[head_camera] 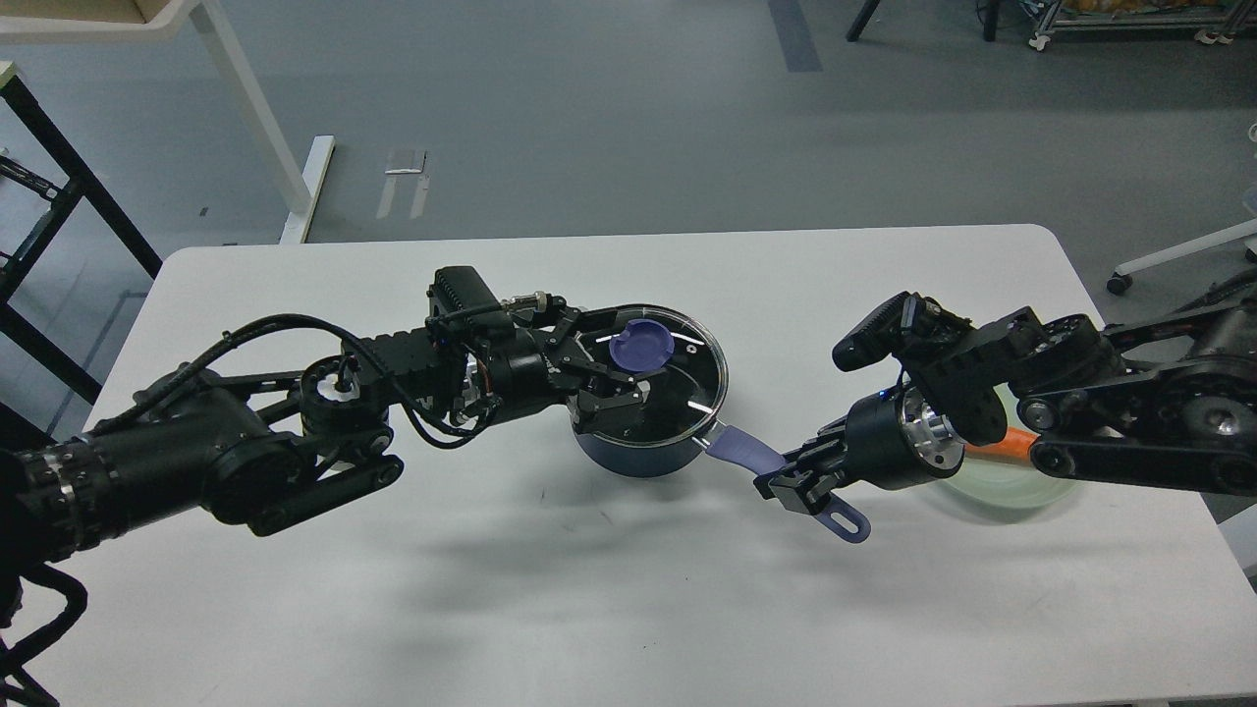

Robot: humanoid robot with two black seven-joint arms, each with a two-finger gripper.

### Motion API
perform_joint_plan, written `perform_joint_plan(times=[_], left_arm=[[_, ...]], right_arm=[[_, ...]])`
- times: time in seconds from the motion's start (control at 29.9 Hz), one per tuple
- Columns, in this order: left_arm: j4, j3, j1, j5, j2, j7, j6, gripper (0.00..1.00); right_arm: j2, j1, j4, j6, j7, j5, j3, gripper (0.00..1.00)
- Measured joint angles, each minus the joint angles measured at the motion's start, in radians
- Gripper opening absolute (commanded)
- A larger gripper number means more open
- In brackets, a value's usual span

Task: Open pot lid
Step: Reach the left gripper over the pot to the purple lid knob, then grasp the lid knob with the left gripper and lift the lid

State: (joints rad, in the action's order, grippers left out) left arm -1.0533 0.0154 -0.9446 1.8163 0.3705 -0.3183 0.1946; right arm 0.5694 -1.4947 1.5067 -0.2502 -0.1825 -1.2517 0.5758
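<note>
A dark blue pot (638,454) stands mid-table with a glass lid (687,388) on it. The lid has a round purple knob (640,346). My left gripper (623,359) lies low over the lid's left half. It is open, with one finger behind the knob and one in front, and neither finger clearly touches the knob. My right gripper (789,481) is shut on the pot's purple handle (738,451), whose looped end (847,522) sticks out past the fingers.
A pale green plate (1011,491) with an orange carrot (1004,448) lies under my right arm. The table's right edge (1129,353) is near. A white desk leg (250,108) and a black frame (59,167) stand beyond the table's far left.
</note>
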Motion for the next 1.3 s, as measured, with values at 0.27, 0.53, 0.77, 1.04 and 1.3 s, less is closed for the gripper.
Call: perform_joint_plan(times=[0.27, 0.53, 0.77, 1.04, 1.3], left_arm=[[0.022, -0.005, 0.003, 0.000, -0.011, -0.002, 0.010, 0.73], [0.023, -0.014, 0.003, -0.002, -0.010, -0.006, 0.015, 0.47], [0.021, -0.013, 0.002, -0.002, -0.010, -0.007, 0.016, 0.42], [0.005, -0.011, -0.013, -0.009, -0.002, -0.013, 0.016, 0.40], [-0.034, -0.007, -0.033, -0.018, 0.065, -0.018, 0.016, 0.40]], right_arm=[[0.000, 0.004, 0.000, 0.000, 0.000, 0.000, -0.004, 0.27], [-0.003, 0.005, -0.003, 0.000, 0.000, 0.000, -0.004, 0.27], [-0.001, 0.001, -0.003, 0.000, 0.000, 0.000, -0.004, 0.27], [0.001, 0.001, -0.003, 0.000, 0.001, 0.000, -0.004, 0.27], [0.005, 0.001, -0.003, 0.000, 0.000, 0.001, -0.004, 0.27]])
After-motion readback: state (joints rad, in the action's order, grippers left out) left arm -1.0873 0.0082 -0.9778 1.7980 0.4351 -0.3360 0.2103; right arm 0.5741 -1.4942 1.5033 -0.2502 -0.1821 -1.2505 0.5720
